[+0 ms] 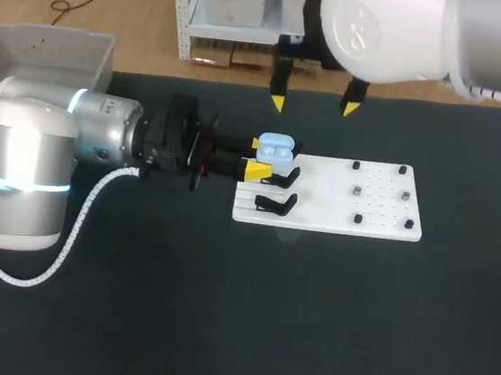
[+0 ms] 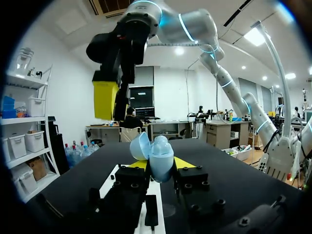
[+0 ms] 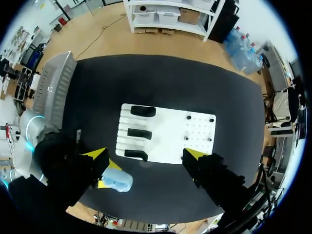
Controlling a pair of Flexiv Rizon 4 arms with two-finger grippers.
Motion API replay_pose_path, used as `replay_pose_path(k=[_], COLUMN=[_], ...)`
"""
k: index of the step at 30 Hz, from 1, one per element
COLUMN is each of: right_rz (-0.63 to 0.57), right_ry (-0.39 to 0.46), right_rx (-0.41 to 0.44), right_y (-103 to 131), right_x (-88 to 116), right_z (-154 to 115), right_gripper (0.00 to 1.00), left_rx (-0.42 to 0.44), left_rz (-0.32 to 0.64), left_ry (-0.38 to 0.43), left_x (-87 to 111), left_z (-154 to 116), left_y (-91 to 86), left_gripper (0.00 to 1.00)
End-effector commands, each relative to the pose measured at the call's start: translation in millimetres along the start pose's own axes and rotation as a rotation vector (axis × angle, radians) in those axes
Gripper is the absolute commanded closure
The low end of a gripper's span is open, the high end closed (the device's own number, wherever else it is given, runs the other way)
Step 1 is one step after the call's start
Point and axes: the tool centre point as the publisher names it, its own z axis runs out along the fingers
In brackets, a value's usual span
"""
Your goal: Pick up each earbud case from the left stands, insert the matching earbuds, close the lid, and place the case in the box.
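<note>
L gripper clamped on pale blue earbud case, lid open, yellow tips pressing it from both sides; held at far-left corner of white board, just beside black stands, contact w/ a stand not clear. R gripper spread wide open, hanging over far edge of bench, beyond the case and apart from it. Grey box at far-left edge of bench, well apart from board; stands in a row along board's left end, small posts on its right half.
</note>
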Motion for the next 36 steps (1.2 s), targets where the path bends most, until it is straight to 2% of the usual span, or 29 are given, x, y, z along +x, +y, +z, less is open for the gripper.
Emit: replay_pose_path(k=[1, 18, 36], right_rz=[0.004, 0.004, -0.011], right_ry=[0.032, 0.127, 0.165], right_rx=[-0.004, -0.006, -0.012], right_y=[-3, -7, -3], right_x=[-5, 18, 42], right_z=[15, 25, 23], right_gripper=[0.0, 0.0, 0.0], left_rx=[0.001, 0.001, 0.001], left_rz=[0.0, 0.0, 0.0], left_ry=[0.0, 0.0, 0.0], left_x=[0.3, 0.3, 0.3], left_z=[0, 0, 0], left_y=[0.4, 0.4, 0.4], left_gripper=[1.0, 1.0, 1.0])
